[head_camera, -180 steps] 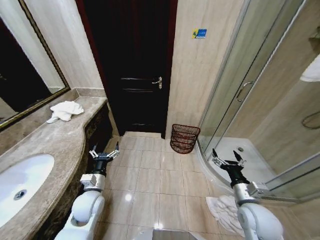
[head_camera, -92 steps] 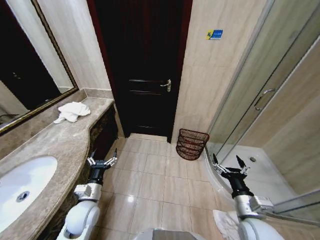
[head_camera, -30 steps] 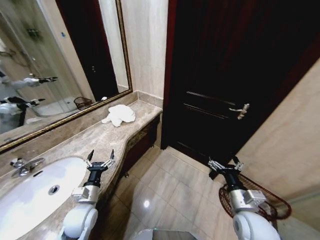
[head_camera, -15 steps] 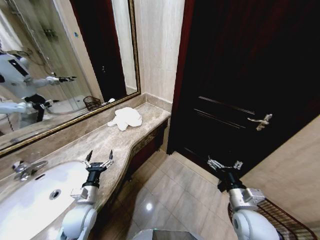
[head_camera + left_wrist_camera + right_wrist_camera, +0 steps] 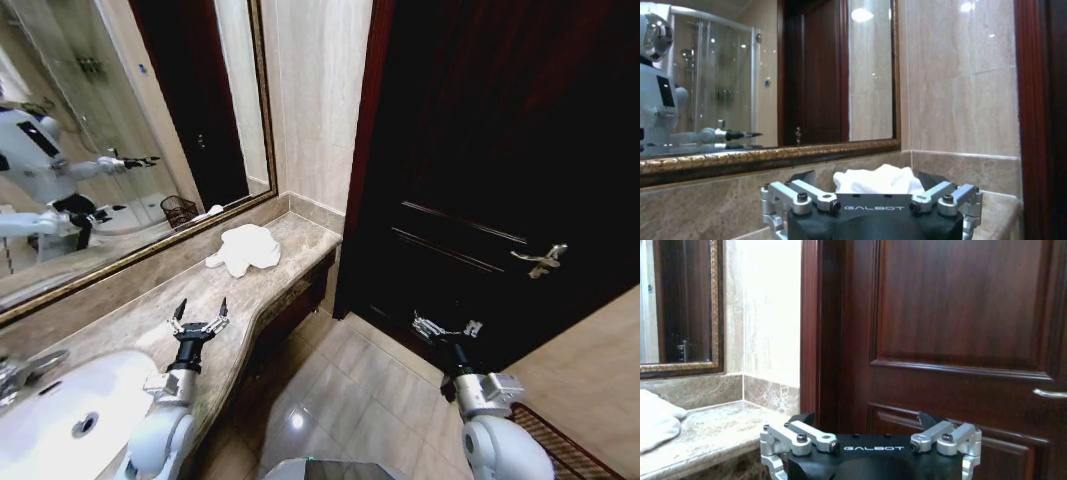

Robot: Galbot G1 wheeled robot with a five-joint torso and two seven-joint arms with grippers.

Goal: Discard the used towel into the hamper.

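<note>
Marble-patterned stone runs along the counter [image 5: 150, 320], and the crumpled white towel [image 5: 245, 248] sits at its far end, close against the gilt-framed mirror [image 5: 120, 130] and near the corner where the wall meets the dark wooden door [image 5: 480, 150]. From the left wrist the towel [image 5: 877, 180] is partly hidden behind the gripper's own body, so only its upper folds peek out. From the right wrist just a rounded edge of it [image 5: 657, 427] comes in at the side, cut off by the frame.

Down at the floor's edge, a sliver of the hamper [image 5: 560, 450] shows behind the right forearm, dark ribbed rim only; the rest is cut away. It lies well apart from the towel, across the tiled floor [image 5: 360, 390].

The left gripper [image 5: 198, 318] hangs over the counter between the sink [image 5: 60, 420] and the towel, fingers spread wide, holding nothing. The right gripper [image 5: 445, 326] is raised in front of the door, below the lever handle [image 5: 540, 260], its fingers likewise splayed and empty.

Between counter edge and door the floor is open. The sink basin is half cut off, and a tap [image 5: 25, 368] at the mirror side is hard to make out.
</note>
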